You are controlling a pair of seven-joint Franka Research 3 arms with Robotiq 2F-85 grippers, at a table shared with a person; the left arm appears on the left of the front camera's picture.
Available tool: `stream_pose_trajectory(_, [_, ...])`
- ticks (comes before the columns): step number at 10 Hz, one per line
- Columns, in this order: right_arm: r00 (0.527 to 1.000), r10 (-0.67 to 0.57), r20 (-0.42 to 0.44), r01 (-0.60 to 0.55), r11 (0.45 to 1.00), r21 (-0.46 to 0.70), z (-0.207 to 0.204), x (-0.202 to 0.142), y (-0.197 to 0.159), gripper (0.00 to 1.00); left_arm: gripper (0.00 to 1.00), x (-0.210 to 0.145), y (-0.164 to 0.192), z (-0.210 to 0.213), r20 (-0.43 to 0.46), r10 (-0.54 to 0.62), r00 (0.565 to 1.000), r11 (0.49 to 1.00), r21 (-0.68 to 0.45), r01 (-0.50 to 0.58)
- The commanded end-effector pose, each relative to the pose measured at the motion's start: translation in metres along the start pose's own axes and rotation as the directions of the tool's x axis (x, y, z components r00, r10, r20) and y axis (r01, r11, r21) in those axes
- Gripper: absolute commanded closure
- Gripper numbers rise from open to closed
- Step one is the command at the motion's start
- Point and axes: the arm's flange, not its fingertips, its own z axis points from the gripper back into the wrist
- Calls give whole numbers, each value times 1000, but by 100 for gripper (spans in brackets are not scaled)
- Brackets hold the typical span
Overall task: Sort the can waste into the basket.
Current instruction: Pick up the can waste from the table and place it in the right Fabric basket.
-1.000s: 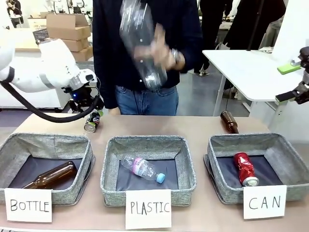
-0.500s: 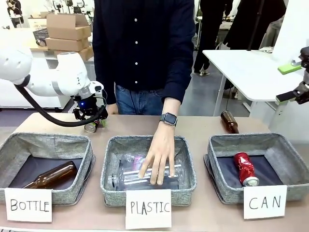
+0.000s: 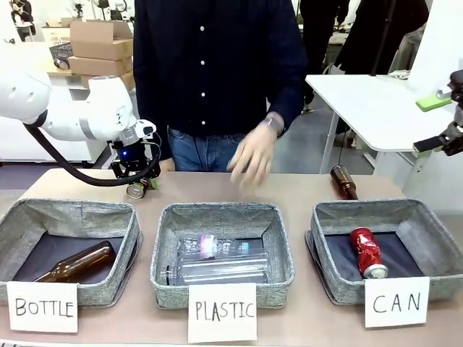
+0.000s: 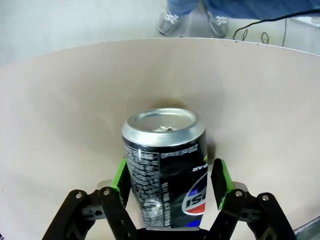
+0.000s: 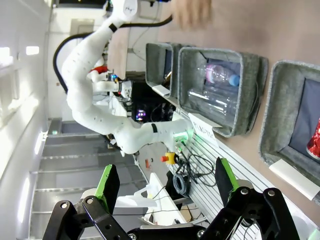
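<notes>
A dark Pepsi can [image 3: 136,189] lies on the table behind the left basket, its silver top [image 4: 162,122] facing away in the left wrist view. My left gripper [image 3: 135,173] [image 4: 169,182] straddles the Pepsi can [image 4: 165,170]. One green pad lies close against it and a thin gap shows at the other. A red can [image 3: 367,251] [image 5: 315,140] lies inside the grey basket [image 3: 434,217] [image 5: 280,120] marked by the CAN card [image 3: 396,302]. My right gripper [image 3: 432,124] [image 5: 165,187] hangs open high at the right, holding nothing.
The PLASTIC basket [image 3: 283,253] holds clear bottles, and the BOTTLE basket [image 3: 22,217] holds a brown one. A brown bottle [image 3: 344,182] lies on the table behind the CAN basket. The person's hand [image 3: 249,155] hovers above the middle of the table.
The person dropped a clear bottle into the PLASTIC basket and lifted the hand away. My left gripper came down around the Pepsi can and its fingers have drawn closer.
</notes>
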Motion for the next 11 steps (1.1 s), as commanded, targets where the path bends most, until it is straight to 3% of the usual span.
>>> stream_pose_trajectory(1, [1000, 28, 0, -28, 1000, -14, 1, 0, -1, 0, 38, 3, -2, 1, -14, 19, 1000, 999, 30, -19])
stream_pose_trajectory(2, [1000, 28, 0, -28, 1000, -14, 1, 0, -1, 0, 55, 3, -3, 2, -13, 14, 1000, 1000, 25, -13])
stream_pose_trajectory(3, [1000, 28, 0, -28, 1000, -14, 1, 0, -1, 0, 57, 2, -3, 3, -12, 6, 1000, 1000, 18, -5])
stream_pose_trajectory(4, [1000, 28, 0, -28, 1000, -14, 1, 0, -1, 0, 74, 3, -2, 4, -16, 9, 1000, 1000, 12, -9])
stream_pose_trajectory(9, [1000, 28, 0, -28, 1000, -14, 1, 0, -1, 0, 77, 0, 4, 17, -7, 17, 1000, 1000, -10, -17])
stream_pose_trajectory(11, [1000, 28, 0, -28, 1000, -14, 1, 0, -1, 0, 77, -27, 22, 61, 4, -29, 1000, 996, -83, 29])
